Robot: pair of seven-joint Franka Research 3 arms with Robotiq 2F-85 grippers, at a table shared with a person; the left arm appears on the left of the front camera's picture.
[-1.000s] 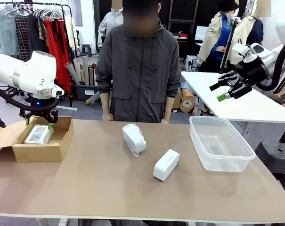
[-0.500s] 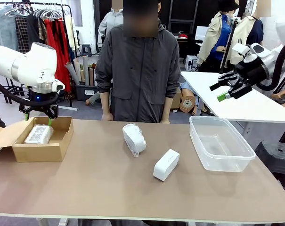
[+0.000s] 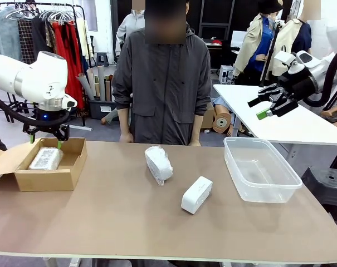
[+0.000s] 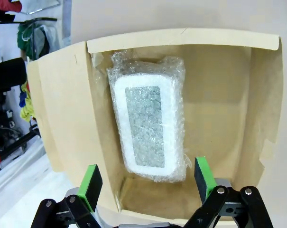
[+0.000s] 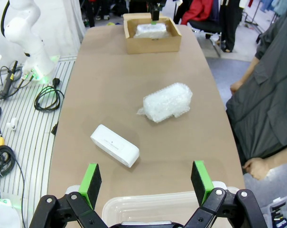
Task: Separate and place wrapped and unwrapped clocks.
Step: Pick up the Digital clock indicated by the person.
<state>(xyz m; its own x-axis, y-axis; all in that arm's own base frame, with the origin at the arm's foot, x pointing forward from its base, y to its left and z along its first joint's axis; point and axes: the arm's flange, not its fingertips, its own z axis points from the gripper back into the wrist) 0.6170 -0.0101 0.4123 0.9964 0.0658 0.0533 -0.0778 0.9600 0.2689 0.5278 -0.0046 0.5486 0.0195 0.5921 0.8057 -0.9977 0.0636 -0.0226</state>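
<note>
One wrapped clock (image 3: pixel 45 158) (image 4: pixel 148 128) lies in the brown cardboard box (image 3: pixel 68 177) at the table's left. My left gripper (image 3: pixel 44 142) (image 4: pixel 147 183) hangs open just above it, holding nothing. A second wrapped clock (image 3: pixel 158 163) (image 5: pixel 167 102) lies on the table's middle in front of the person. The unwrapped white clock (image 3: pixel 196 194) (image 5: pixel 114 145) lies on its side a little nearer me. High at the right, my right gripper (image 3: pixel 263 108) (image 5: pixel 147 184) is open and empty, above the clear tub.
A clear plastic tub (image 3: pixel 260 169) (image 5: pixel 134 209) stands at the table's right. A person in a grey jacket (image 3: pixel 162 83) stands at the far edge. A white table (image 3: pixel 291 125) is behind on the right. Bare tabletop lies along the front edge.
My left gripper has risen a little above the box, leaving the wrapped clock lying in it. The right arm has not moved.
</note>
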